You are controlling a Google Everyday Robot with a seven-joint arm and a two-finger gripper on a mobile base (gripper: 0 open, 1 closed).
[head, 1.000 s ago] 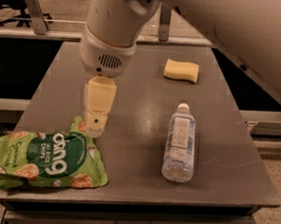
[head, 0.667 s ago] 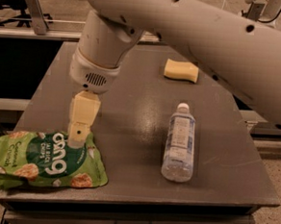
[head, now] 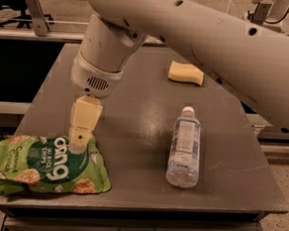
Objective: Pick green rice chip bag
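The green rice chip bag lies flat at the table's front left corner, partly over the left edge. It is light green with a dark green centre, white lettering and tan round chips. My gripper hangs from the big white arm and points down. Its cream fingers sit at the bag's upper right edge, touching or just above it. A clear water bottle lies on its side to the right, well apart from the gripper.
A yellow sponge lies at the back right of the dark grey table. The arm spans the top of the view. Metal rails and floor lie behind the table, and a shelf edge shows below its front.
My gripper has moved left and toward the front, and down toward the bag's upper right edge. The bag, bottle and sponge have not moved.
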